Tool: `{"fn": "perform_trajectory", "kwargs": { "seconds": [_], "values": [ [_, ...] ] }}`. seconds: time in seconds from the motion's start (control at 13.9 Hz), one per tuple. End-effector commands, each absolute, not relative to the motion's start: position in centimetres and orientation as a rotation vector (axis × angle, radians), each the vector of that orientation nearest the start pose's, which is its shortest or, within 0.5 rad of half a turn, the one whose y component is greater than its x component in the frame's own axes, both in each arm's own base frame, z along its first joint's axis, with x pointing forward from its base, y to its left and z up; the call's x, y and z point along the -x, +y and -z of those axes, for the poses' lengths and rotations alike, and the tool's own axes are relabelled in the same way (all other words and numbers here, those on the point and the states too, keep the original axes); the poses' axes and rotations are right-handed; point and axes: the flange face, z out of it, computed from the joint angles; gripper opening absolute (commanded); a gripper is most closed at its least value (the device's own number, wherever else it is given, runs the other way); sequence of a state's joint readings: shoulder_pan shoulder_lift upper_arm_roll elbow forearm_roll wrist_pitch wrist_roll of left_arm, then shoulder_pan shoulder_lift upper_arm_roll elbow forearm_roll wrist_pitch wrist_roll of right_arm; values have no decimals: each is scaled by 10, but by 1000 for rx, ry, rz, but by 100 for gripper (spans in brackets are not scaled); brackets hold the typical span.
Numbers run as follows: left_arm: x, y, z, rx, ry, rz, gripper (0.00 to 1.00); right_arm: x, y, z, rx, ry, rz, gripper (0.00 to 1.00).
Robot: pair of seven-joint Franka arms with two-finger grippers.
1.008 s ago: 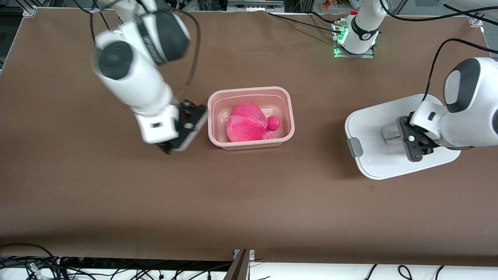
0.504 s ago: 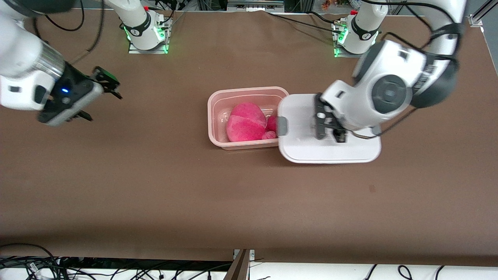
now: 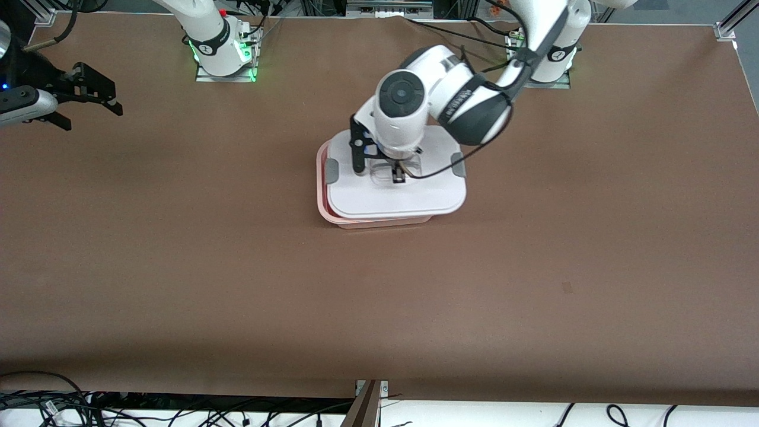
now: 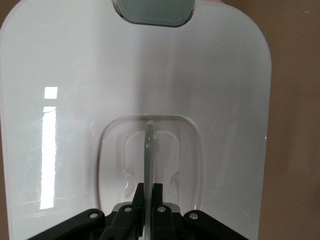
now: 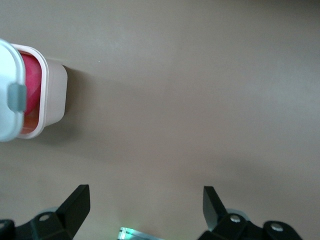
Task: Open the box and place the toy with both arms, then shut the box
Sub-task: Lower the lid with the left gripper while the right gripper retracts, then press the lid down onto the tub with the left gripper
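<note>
The pale pink box (image 3: 379,223) stands mid-table with the white lid (image 3: 403,198) over it, shifted slightly toward the left arm's end. I cannot tell whether the lid rests on the rim. My left gripper (image 3: 395,173) is shut on the lid's clear centre handle (image 4: 150,145); it shows in the left wrist view (image 4: 150,192). The lid hides the pink toy in the front view. The right wrist view shows a strip of it (image 5: 31,82) in the box (image 5: 50,95) under the lid's edge (image 5: 6,90). My right gripper (image 3: 93,117) is open and empty over the table's right-arm end; it also shows in the right wrist view (image 5: 145,200).
Grey clips sit at both ends of the lid (image 3: 332,171) (image 3: 457,164). The arm bases stand at the table's farthest edge (image 3: 222,53) (image 3: 545,59). Cables lie along the near edge (image 3: 59,403). Brown tabletop (image 3: 533,267) surrounds the box.
My left arm has carried the lid from the left-arm end of the table to over the box, covering the toy. My right arm has drawn back toward its own end.
</note>
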State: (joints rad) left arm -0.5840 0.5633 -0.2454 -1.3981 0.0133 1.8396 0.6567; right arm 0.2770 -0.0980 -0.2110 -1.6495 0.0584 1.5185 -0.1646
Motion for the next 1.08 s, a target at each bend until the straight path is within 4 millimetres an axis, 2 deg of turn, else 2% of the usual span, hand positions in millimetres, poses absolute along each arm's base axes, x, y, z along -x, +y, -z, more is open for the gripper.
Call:
{"fn": "perform_trajectory", "kwargs": {
  "seconds": [0.0,0.36,0.58,0.86,1.01],
  "values": [
    [-494,-501,-380,2426,2142,-166,0,-509,51,-629,3075,-274,-82,100],
    [-494,-511,-354,2432,2075,-142,0,-518,54,-626,3120,-289,-79,100],
    [-499,-510,-340,2449,2052,-144,0,-527,56,-632,3124,-308,-62,100],
    [-500,-513,-335,2469,2034,-126,0,-530,53,-642,3126,-298,-18,100],
    [-500,-512,-333,2468,2032,-128,0,-528,57,-638,3127,-296,-54,100]
  ]
}}
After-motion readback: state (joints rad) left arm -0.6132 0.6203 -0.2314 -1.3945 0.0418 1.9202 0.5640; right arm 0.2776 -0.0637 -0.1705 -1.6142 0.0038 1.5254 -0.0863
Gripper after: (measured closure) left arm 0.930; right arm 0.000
